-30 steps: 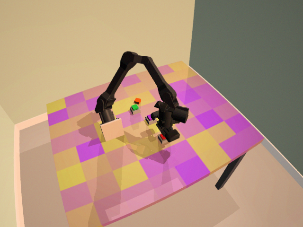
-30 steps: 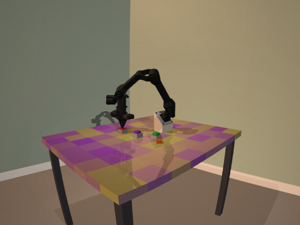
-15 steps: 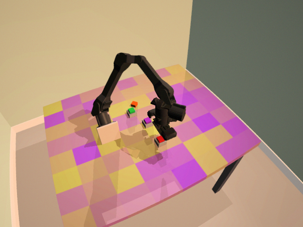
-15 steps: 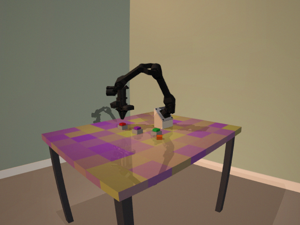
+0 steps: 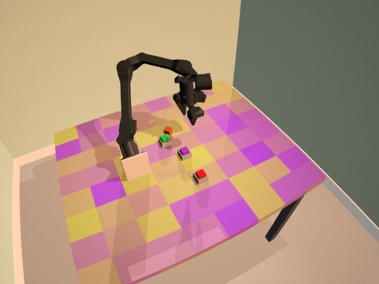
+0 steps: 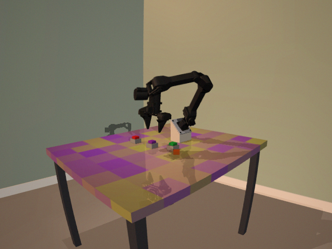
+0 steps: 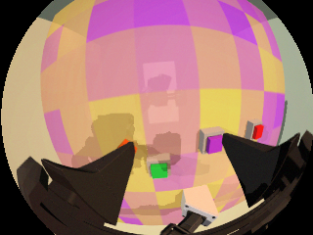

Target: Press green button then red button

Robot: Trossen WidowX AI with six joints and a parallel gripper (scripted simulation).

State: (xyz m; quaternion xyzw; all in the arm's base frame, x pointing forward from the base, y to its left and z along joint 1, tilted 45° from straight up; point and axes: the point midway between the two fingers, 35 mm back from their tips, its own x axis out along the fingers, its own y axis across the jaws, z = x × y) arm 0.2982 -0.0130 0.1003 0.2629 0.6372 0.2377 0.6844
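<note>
The robot's pincer [image 5: 188, 118] [image 6: 153, 130] [image 7: 180, 143] hangs above the table [image 5: 257, 189] [image 6: 150, 171] [image 7: 166, 54], its fingers spread wide — nothing between them. Below it, the green button [image 5: 164, 138] [image 6: 173, 143] [image 7: 158, 170] sits raised on its grey base, near an orange block [image 5: 167, 130] [image 6: 176, 151]. The purple button [image 5: 184, 150] [image 6: 152, 141] [image 7: 214, 144] stands between the green one and the red button [image 5: 201, 173] [image 6: 135, 137] [image 7: 258, 131] — the red cap also standing up from its base. Farther back, the black arm [image 5: 125, 97] [image 6: 198, 96] [image 7: 193, 222] rises from a pale, slanted mount [image 5: 137, 168] [image 6: 175, 135] [image 7: 198, 198].
</note>
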